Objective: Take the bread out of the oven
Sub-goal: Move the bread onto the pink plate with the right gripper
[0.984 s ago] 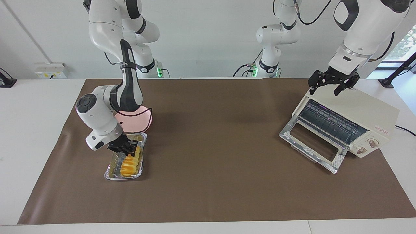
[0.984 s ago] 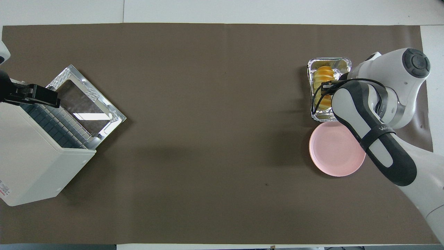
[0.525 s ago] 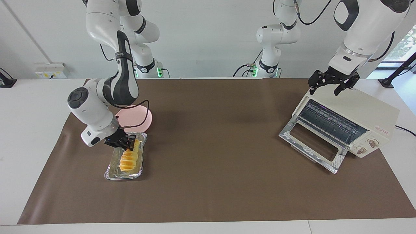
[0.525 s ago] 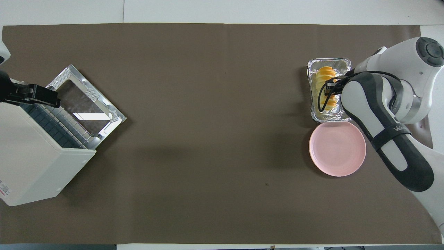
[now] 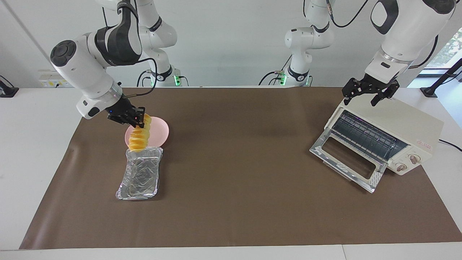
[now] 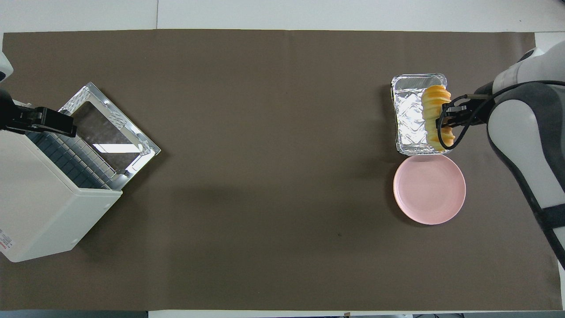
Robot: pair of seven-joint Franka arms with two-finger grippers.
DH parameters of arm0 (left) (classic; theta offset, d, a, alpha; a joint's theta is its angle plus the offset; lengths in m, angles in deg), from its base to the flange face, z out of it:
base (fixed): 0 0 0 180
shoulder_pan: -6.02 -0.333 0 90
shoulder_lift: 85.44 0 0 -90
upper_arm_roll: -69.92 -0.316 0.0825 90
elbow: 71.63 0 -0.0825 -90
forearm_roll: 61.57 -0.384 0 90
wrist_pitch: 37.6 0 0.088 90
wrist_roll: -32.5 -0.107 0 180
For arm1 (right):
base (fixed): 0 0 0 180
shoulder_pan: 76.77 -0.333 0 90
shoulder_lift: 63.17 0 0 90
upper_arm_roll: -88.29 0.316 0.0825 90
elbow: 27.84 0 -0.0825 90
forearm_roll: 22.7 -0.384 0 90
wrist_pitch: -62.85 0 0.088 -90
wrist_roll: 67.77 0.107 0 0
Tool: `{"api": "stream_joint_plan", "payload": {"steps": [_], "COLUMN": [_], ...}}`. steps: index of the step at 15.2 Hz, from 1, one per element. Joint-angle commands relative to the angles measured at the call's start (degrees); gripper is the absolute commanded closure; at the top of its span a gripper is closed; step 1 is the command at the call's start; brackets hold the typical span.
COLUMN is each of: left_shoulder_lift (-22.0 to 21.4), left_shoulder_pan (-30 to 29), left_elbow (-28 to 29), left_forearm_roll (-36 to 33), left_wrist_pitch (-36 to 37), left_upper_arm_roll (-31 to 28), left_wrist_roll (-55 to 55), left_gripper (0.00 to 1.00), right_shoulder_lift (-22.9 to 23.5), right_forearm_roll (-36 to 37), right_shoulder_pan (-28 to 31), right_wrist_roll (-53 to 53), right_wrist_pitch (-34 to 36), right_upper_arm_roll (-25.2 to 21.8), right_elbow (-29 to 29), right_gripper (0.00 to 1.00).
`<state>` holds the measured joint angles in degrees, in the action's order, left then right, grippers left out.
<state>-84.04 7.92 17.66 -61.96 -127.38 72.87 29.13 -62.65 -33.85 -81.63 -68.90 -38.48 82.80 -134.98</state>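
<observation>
The golden ridged bread [image 5: 140, 135] [image 6: 436, 115] hangs in the air over the silver foil tray [image 5: 140, 174] [image 6: 410, 117], with my right gripper [image 5: 140, 120] [image 6: 442, 120] shut around its middle. The loaf is about level in the grip, clear of the tray. The cream-white oven [image 5: 393, 131] [image 6: 39, 194] stands at the left arm's end of the table, its glass door [image 5: 348, 160] [image 6: 110, 128] folded down and the wire rack bare. My left gripper [image 5: 365, 94] [image 6: 57, 126] hovers open over the oven's top edge.
A round pink plate [image 5: 157, 131] [image 6: 429, 189] lies beside the foil tray, nearer to the robots. The brown mat [image 5: 238, 151] covers the table between the tray and the oven.
My right gripper has risen out of the foil tray with the bread, which now hangs above it. The tray is left bare. The left arm has not moved.
</observation>
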Motion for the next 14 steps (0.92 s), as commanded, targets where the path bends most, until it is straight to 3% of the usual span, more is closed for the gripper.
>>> {"api": "stream_joint_plan", "payload": {"steps": [1, 7, 14], "left_shoulder_lift": [-1.5, -1.5, -1.5], "left_shoulder_pan": [-0.6, -0.6, -0.6], "left_elbow": [1.4, 1.4, 1.4], "left_forearm_roll": [1.2, 1.2, 1.2], "left_wrist_pitch": [-0.3, -0.3, -0.3], "left_upper_arm_roll": [0.2, 0.2, 0.2], "left_wrist_roll": [0.5, 0.5, 0.5], "left_gripper": [0.0, 0.0, 0.0], "right_shoulder_lift": [-7.5, -12.7, -10.2], "right_forearm_roll": [1.2, 1.7, 1.7], "right_shoulder_pan": [0.2, 0.8, 2.7], "right_wrist_roll": [1.0, 0.6, -6.3], "right_wrist_pitch": [-2.6, -10.7, -23.5], "right_upper_arm_roll": [0.6, 0.5, 0.6], "right_elbow": [-11.8, -24.6, -32.1], "right_gripper": [0.78, 0.78, 0.78]}}
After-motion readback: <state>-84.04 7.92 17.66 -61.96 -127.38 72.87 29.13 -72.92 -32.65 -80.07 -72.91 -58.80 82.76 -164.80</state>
